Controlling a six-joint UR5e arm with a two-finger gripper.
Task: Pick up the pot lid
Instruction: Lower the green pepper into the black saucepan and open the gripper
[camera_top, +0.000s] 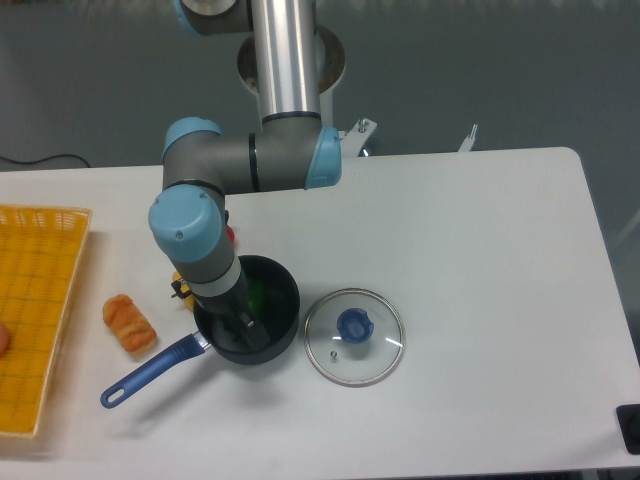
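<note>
A white table (500, 300) is spreading beneath and around my jaws, catching soft light. Well beyond my jaws, past its far edge, a dark grey backdrop (540, 70) is stretching, a thin black cable (42, 160) curving against it.

Probably a lab: robot arm (272, 163)

We see the white table (480, 280) brightly and fairly evenly lit, while the floor (450, 60) beyond its far edge looks much dimmer. Pale glints trace the glass lid (375, 365) near the middle, and a soft, faint shadow lies on the near side of the dark pot (288, 300). Fine detail looks slightly soft to us, and the pot's interior sinks into deep, murky tones.
</note>
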